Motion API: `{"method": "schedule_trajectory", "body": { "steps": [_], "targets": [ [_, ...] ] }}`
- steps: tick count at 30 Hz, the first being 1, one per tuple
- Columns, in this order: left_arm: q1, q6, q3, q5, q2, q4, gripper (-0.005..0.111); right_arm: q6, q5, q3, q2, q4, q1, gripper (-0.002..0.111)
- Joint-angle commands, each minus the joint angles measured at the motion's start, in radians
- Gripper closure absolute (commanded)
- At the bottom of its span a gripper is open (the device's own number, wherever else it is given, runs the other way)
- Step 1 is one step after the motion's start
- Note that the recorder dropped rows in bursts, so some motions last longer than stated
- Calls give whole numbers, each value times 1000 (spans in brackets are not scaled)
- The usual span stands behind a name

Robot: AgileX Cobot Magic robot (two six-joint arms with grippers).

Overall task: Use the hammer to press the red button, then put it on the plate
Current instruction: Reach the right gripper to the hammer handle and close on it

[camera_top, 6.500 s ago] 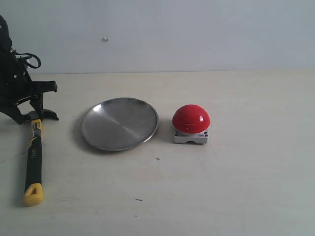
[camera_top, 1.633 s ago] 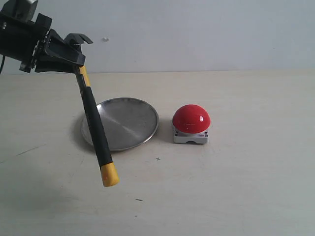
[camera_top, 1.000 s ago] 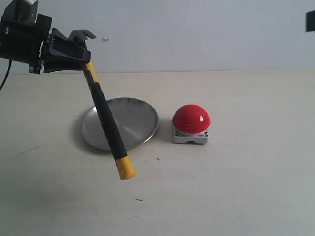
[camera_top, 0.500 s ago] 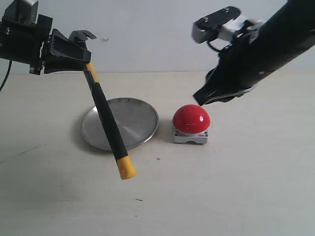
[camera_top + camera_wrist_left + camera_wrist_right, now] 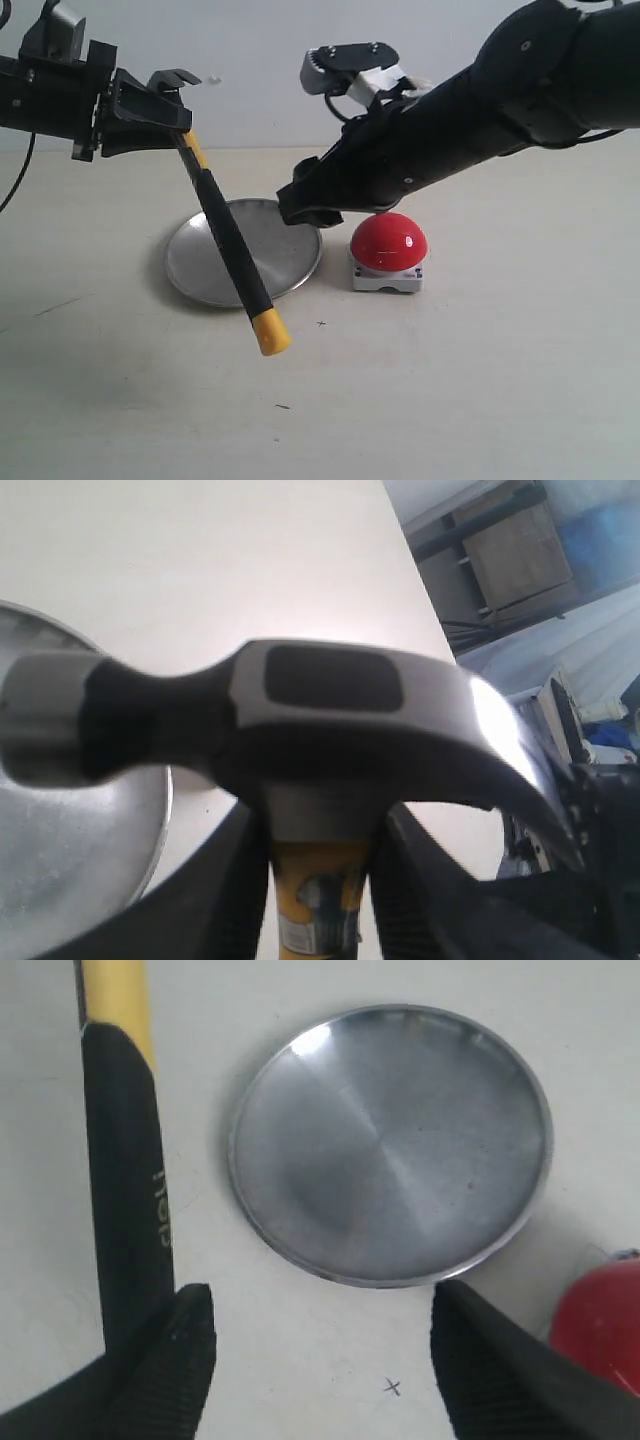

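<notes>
The hammer (image 5: 228,250) is off the worktop now, gripped just under its head by the left pincer (image 5: 168,122) and hanging aslant, its yellow end swung rightward. The right pincer (image 5: 300,207) has swept in past the button (image 5: 388,243), spread wide at the plate's (image 5: 282,258) right rim.

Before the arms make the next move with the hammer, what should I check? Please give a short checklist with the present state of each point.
1. Left tool shut on the yellow neck of the black-handled claw hammer: ok.
2. Right tool open: ok.
3. Hammer handle inside the right tool's gap: not ok, it lies beside one finger.
4. Right arm clear of the glossy red dome button: ok, it is above the button.
5. Round silver metal plate free for the hammer: ok.
</notes>
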Motion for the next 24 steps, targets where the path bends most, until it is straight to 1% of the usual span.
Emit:
{"method": "schedule_trajectory", "body": {
  "steps": [1, 3, 4, 7, 10, 24],
  "targets": [
    [-1, 7, 0, 20, -11, -70, 107, 20, -86, -7, 25, 85, 38, 48],
    [-1, 9, 0, 20, -11, -70, 107, -3, -75, -9, 25, 106, 50, 49],
    [-1, 9, 0, 20, -11, -70, 107, -12, -63, -16, 25, 87, 56, 49],
    [-1, 9, 0, 20, -11, -74, 107, -12, 9, -31, 26, 72, 56, 44],
    [-1, 11, 0, 20, -11, -75, 107, -12, 45, -42, 39, 76, 56, 41],
    [-1, 23, 0, 18, -11, -89, 107, -145, 112, -42, 74, 206, 67, 41]
  ]
}}
